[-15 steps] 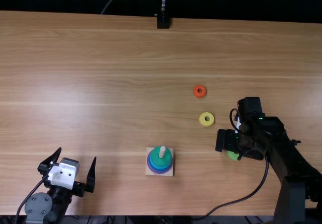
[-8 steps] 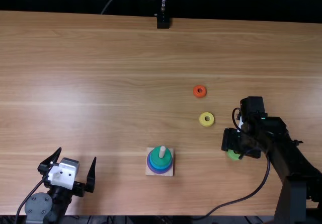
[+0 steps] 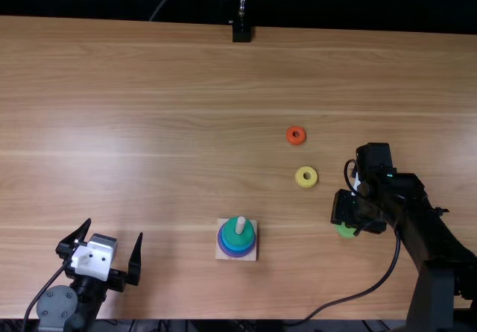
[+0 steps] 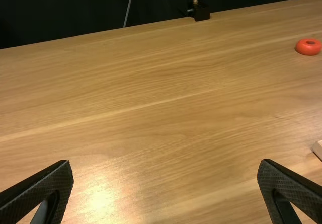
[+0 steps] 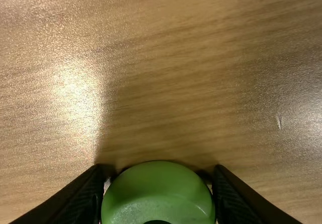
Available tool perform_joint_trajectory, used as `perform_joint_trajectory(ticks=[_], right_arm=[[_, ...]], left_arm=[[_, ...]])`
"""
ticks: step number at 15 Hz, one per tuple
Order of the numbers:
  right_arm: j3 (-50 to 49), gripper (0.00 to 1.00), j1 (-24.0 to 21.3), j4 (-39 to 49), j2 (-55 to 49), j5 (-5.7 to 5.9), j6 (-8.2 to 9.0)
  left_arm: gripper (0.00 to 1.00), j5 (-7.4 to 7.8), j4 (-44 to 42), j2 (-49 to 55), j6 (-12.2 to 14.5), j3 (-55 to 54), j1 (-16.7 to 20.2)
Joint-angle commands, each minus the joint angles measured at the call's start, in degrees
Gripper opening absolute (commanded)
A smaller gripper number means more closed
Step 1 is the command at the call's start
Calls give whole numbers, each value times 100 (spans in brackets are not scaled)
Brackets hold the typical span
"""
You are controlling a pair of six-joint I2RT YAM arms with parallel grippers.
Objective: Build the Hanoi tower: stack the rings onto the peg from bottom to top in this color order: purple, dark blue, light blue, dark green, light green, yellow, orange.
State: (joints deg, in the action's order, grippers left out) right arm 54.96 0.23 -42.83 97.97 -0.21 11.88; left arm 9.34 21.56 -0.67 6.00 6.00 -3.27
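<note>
In the top view my right gripper (image 3: pixel 359 211) is low over the table at the right, at the light green ring (image 3: pixel 345 230). The right wrist view has that gripper (image 5: pixel 160 176) shut on the light green ring (image 5: pixel 157 189), a finger against each side. My left gripper (image 3: pixel 115 229) stands open at the near left; its own view shows the gripper (image 4: pixel 166 166) with nothing between its fingers. On the wooden base (image 3: pixel 252 256), a dark green ring (image 3: pixel 237 236) tops the stack around the peg (image 3: pixel 241 225), above light blue and purple-blue rims. The yellow ring (image 3: pixel 306 177) and orange ring (image 3: pixel 296 135) lie flat.
A black cable (image 3: pixel 350 298) hangs from the right arm in a curve along the near edge. A black stand (image 3: pixel 241 30) is at the far edge. The base's corner (image 4: pixel 318 148) shows in the left wrist view.
My right gripper has shifted slightly right, and its fingers have come closer together around the light green ring. The left arm and the stack have stayed still.
</note>
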Motion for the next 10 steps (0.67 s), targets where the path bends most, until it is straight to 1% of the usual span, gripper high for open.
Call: perform_joint_trajectory(ticks=[1, 6, 7, 10], right_arm=[[-73, 77, -41, -58, 213, -32, 78], [-126, 77, -32, -100, 196, -32, 88], [-135, 75, -32, -153, 196, -32, 88], [-231, 74, -5, -322, 187, -32, 88]], left_arm=[[100, 57, 449, 67, 86, -600, 37], [100, 57, 449, 67, 86, -600, 37], [100, 57, 449, 67, 86, -600, 37], [100, 57, 449, 67, 86, -600, 37]])
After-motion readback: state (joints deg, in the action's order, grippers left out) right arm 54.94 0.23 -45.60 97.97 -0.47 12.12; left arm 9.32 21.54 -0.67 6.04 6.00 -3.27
